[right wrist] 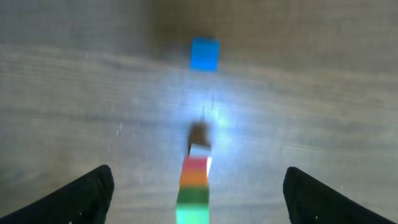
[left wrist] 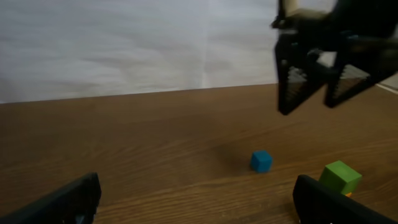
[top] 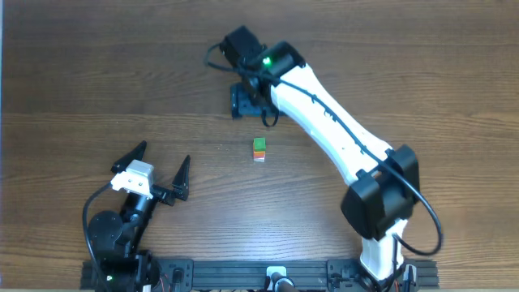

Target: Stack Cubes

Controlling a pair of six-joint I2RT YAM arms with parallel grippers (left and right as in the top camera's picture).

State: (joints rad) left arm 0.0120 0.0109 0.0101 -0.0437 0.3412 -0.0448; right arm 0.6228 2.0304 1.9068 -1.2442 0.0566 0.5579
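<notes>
left jaws: wide open, well apart from cubes | right jaws: open, raised above table (top: 81, 65) | stack (top: 259, 149): green on top, mid-table | blue cube (left wrist: 261, 160): alone, near stack

Five small cubes are being counted: one blue cube (right wrist: 204, 54), one green cube (right wrist: 193, 208), one orange cube (right wrist: 194, 177), one red cube (right wrist: 196, 164) and one white cube (right wrist: 199, 150).

The white-shelled right arm (top: 324, 113) extends long and diagonal, its black two-finger right gripper (top: 246, 101) spread wide (lifted, facing down). The black left arm (top: 122, 227) sits folded near its base, its left gripper (top: 165, 156) splayed wide.
</notes>
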